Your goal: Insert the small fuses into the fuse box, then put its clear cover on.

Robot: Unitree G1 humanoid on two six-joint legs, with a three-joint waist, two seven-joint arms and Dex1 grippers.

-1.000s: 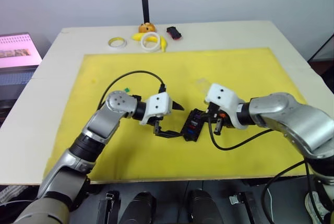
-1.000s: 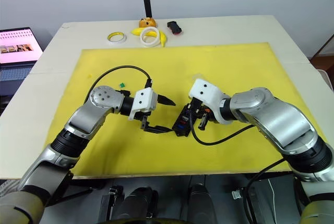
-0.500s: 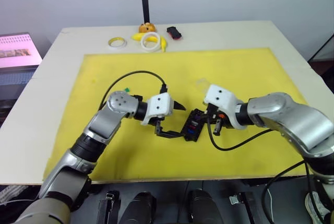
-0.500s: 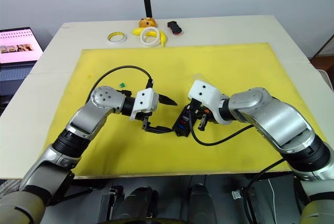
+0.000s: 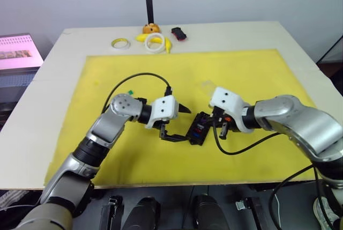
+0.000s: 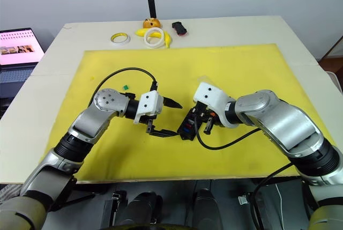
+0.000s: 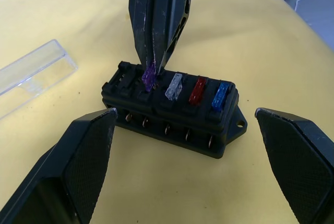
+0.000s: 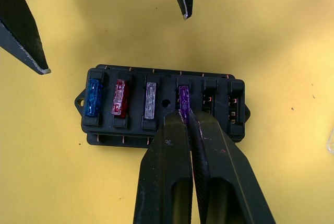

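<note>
The fuse box sits on the yellow mat a little toward the near edge from its middle, between the two pincers. In the head views it is a small dark block partly covered by the right pincer, and its slots can be made out only partly there. The wrist views show them: a blue fuse, a red fuse and a grey fuse seated in a row, then a purple fuse pinched between the closed tips of the right pincer and standing in the fourth slot — how deep it sits is hidden by the fingers. The two slots beyond it look unfilled.

The left pincer is spread wide, one finger held above the mat with its tip just beside the box at about 9 o'clock, the other level with it, farther toward the far edge; neither finger touches the box.

The clear cover is cut off by the picture edge in the left wrist view; in the head views it is a faint glint on the mat at about 1 o'clock from the box, close by. A tiny green fuse lies alone at 10 o'clock, well apart — its shape is too small to read.

Open mat surrounds the box on every side. Tape rings and a black-and-red object sit along the worktop's far edge.
</note>
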